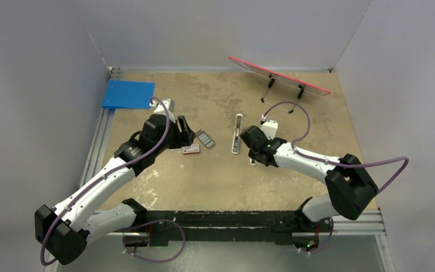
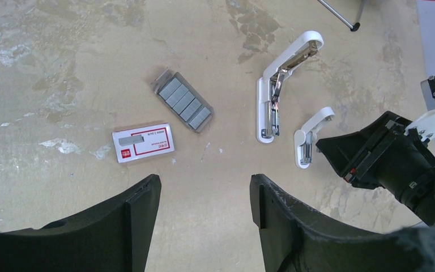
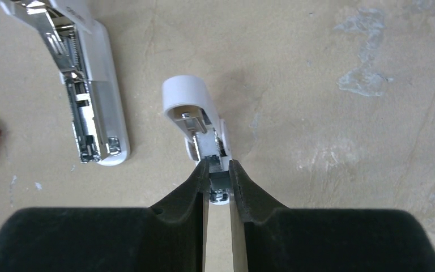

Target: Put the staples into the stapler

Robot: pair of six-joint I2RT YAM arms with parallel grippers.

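Stapler: the white stapler [image 1: 237, 134] is laid flat near the middle of the table [image 1: 294, 187], flipped open so the shiny metal track inside can be seen [image 3: 90, 102].
Staples: the grey staples [image 2: 182, 101] are found as a row of strips lying slantwise on the table, left of the stapler and well apart from it. Nothing is touching them.
Box: a red-and-white box [image 2: 144, 142] is parked just beside the staples, on the near side.
Left gripper: the left gripper [image 2: 204, 198] is hung over bare table with its fingers spread wide, and nothing is held between them. The box and staples are seen just ahead of it.
Right gripper: the right gripper [image 3: 219, 167] is pressed together on the near end of a short white piece [image 3: 195, 113], right beside the stapler. Whether that piece is lifted off the table can't be told.
Background stuff: a blue board [image 1: 128, 94] is left at the far left corner, and a red-edged panel [image 1: 280, 76] is propped on a stand at the far right.
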